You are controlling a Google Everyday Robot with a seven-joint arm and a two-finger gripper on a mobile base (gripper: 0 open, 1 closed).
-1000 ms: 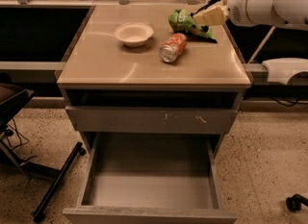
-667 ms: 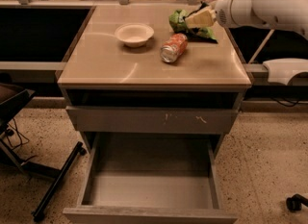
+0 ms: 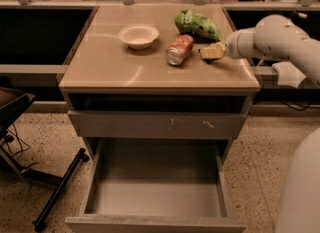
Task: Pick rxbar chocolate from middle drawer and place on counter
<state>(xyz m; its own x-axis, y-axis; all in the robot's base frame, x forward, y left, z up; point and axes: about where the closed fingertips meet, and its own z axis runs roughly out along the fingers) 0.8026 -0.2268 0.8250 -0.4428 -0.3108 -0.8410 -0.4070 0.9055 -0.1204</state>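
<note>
My gripper point(image 3: 211, 52), pale and at the end of the white arm point(image 3: 280, 39), is low over the right side of the counter point(image 3: 110, 67), just right of the soda can. A small dark sliver point(image 3: 210, 60) shows on the counter right under it. It looks like the rxbar chocolate, mostly hidden by the gripper. I cannot tell whether the gripper holds it. The middle drawer point(image 3: 157, 197) is pulled out below, and its bare grey floor is empty.
A tipped orange soda can point(image 3: 179, 49), a green chip bag point(image 3: 196, 24) and a white bowl point(image 3: 138, 35) are on the counter. A shut drawer front with pale scratch marks point(image 3: 160, 125) is above the open drawer. A black chair base point(image 3: 55, 192) is on the floor at left.
The arm has come forward and down from over the chip bag at the back right. The gripper is now low at the counter beside the can.
</note>
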